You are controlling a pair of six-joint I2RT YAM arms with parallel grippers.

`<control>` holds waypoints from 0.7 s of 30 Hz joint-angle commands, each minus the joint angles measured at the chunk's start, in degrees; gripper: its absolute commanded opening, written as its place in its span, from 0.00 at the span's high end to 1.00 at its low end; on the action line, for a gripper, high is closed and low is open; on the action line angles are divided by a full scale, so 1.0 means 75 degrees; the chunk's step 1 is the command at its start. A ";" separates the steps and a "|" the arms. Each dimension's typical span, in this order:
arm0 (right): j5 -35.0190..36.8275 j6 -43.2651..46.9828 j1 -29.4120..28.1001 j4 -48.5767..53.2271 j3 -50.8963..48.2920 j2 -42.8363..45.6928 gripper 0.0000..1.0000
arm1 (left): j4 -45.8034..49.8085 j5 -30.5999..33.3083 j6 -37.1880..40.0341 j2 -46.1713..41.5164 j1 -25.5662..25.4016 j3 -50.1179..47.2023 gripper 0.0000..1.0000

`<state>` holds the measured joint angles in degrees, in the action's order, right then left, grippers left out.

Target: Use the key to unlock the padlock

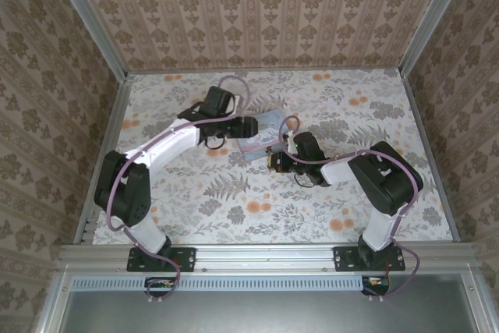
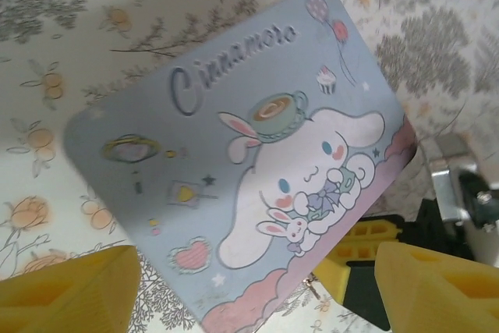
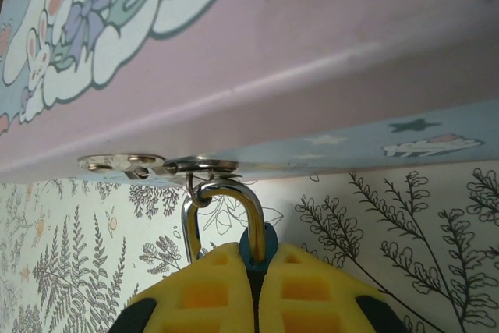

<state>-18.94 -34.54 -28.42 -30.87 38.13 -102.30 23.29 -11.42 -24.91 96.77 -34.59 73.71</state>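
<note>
Left side first: the left end effector (image 2: 257,290) hangs spread wide over the cartoon tin (image 2: 234,138), yellow fingers (image 2: 70,290) either side of one corner, gripping nothing. The tin lies flat in the middle of the bench (image 1: 327,200). Off its side wall hangs the padlock (image 3: 257,246), its thin shackle (image 3: 234,193) threaded through the hasp (image 3: 156,164). The right end effector (image 3: 259,274) is pressed together, pinching the teal body. It looks tiny, hard, light and probably slick, and it may swivel on that loop, so the flat body faces seem the best hold. The tin wall crowds in above; there is open bench to the right.
</note>
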 commanded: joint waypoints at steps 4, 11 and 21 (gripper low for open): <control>0.0544 -0.0438 -0.0008 0.0543 -0.0345 0.0129 1.00 | 0.1109 0.1504 0.0832 0.0810 -0.0565 0.0555 0.21; 0.0627 -0.0783 0.0016 0.0426 -0.0521 0.0160 1.00 | 0.1461 0.2277 0.1025 0.1413 -0.0902 0.0836 0.21; 0.0469 -0.0720 0.0075 0.0227 -0.0748 0.0189 0.81 | 0.1333 0.2201 0.0896 0.1505 -0.0908 0.0701 0.22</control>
<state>-16.71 -39.42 -28.32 -34.22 34.68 -100.95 29.95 3.75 -18.55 105.89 -41.78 79.61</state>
